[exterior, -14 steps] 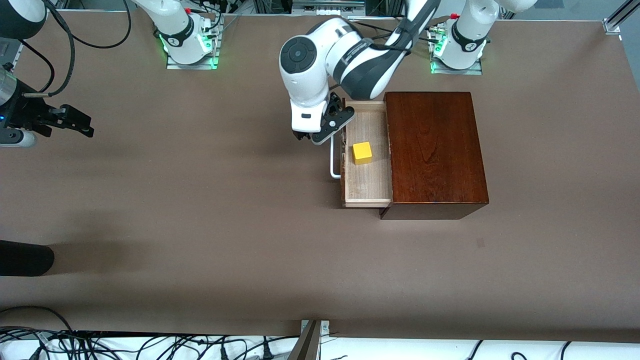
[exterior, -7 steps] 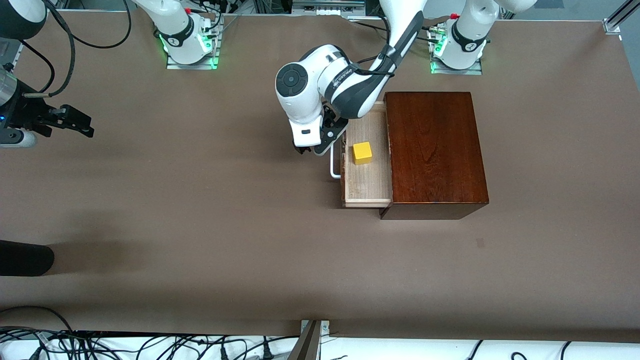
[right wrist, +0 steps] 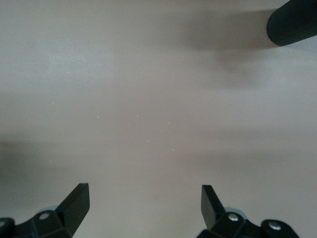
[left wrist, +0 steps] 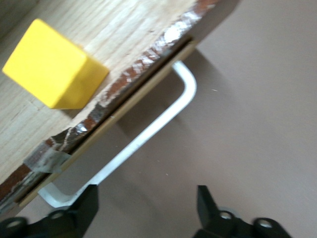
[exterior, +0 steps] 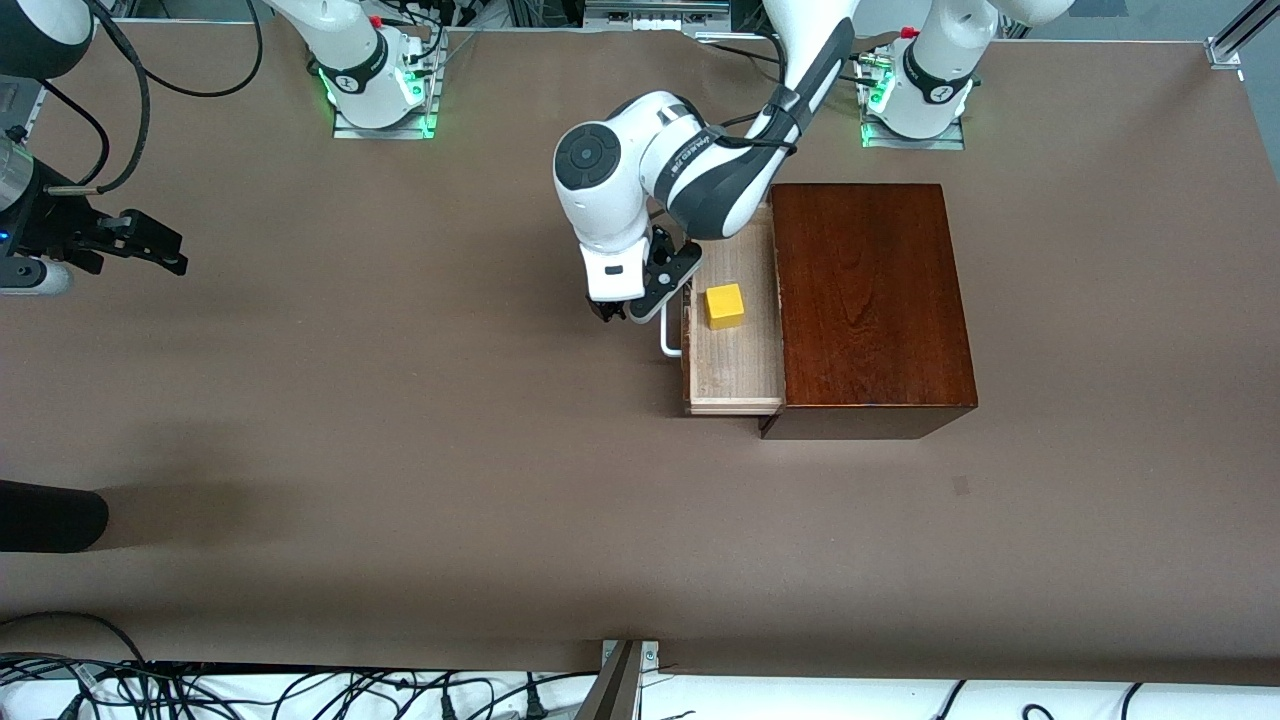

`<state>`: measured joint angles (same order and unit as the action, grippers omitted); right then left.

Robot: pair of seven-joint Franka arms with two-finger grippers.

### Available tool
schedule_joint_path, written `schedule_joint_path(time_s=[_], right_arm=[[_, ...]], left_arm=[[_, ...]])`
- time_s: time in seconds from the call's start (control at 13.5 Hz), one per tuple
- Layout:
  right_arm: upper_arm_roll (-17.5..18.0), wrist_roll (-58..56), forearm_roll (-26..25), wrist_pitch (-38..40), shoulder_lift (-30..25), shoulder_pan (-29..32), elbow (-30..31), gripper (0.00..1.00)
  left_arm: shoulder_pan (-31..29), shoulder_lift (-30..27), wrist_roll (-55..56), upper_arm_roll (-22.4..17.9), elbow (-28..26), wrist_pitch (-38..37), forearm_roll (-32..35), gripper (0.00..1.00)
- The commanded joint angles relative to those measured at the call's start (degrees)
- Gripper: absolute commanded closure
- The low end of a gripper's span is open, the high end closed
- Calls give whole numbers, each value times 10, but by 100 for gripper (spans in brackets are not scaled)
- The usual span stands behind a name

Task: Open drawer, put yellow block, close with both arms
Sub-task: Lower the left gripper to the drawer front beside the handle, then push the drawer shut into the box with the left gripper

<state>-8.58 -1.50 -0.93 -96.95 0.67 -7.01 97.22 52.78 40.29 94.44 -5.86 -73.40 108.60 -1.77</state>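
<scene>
The drawer [exterior: 733, 372] stands pulled out of the dark reddish-brown box [exterior: 870, 300] toward the right arm's end of the table. The yellow block [exterior: 725, 305] lies on the drawer's pale floor, and it shows as the yellow block [left wrist: 54, 67] in the left wrist view. My left gripper [exterior: 627, 311] is in front of the drawer, at the end of the white handle [exterior: 667, 338] closer to the robots' bases. It is open; the handle [left wrist: 148, 134] runs just past one finger [left wrist: 88, 201], with nothing between them. My right gripper [exterior: 150, 245] waits open over bare table.
A black cylinder [exterior: 50, 515] pokes in at the right arm's end of the table; the right wrist view shows this cylinder [right wrist: 292, 22] too. Cables [exterior: 250, 690] lie along the table's edge closest to the front camera.
My left gripper has come off the drawer's rim and moved down to the handle in front of it. The block, the drawer and the right arm have stayed put.
</scene>
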Motion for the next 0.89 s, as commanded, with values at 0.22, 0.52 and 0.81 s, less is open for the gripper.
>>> schedule_joint_path(time_s=[0.22, 0.52, 0.81], right_arm=[[2, 5, -5, 6, -1, 0, -6, 0], [2, 11, -3, 4, -1, -1, -6, 0], [2, 11, 1, 5, -1, -1, -9, 0]], left_arm=[[-4, 1, -95, -13, 17, -34, 29, 100], [-34, 0, -97, -14, 18, -38, 28, 100], [-56, -1, -138, -14, 16, -45, 31, 100]])
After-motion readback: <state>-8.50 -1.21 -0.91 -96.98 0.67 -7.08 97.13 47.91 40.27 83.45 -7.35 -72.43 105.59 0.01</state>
